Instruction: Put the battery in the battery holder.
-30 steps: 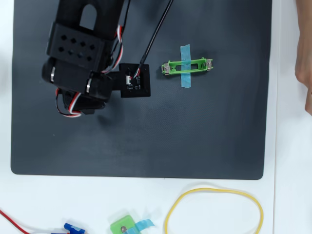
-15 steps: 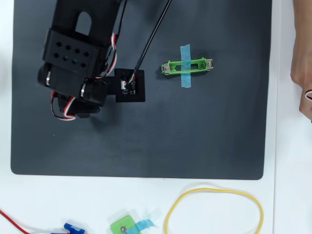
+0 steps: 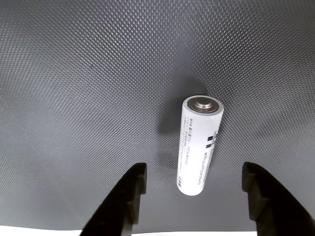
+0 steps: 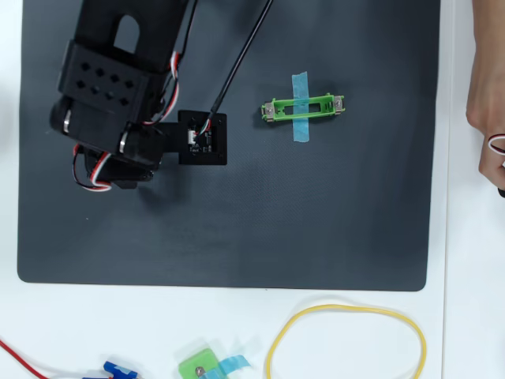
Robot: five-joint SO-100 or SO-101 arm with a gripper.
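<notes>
In the wrist view the battery (image 3: 199, 145), a white cell with fine dark print, stands upright on the dark mat (image 3: 78, 73) with its metal cap on top. My gripper (image 3: 193, 172) is open, one black finger (image 3: 130, 196) on each side of the battery, neither touching it. In the overhead view the arm (image 4: 110, 95) stands over the mat's upper left and hides both battery and fingers. The battery holder (image 4: 303, 108), a narrow green frame crossed by blue tape, lies empty on the mat to the right of the arm.
A person's hand (image 4: 488, 103) reaches in at the right edge. On the white table below the mat lie a yellow band loop (image 4: 347, 309), a small squarish green piece with blue tape (image 4: 203, 366), a blue part (image 4: 118, 369) and a red wire (image 4: 20, 355).
In the overhead view the arm has shifted left and slightly down, away from the battery holder. The hand at the right edge has come further into view.
</notes>
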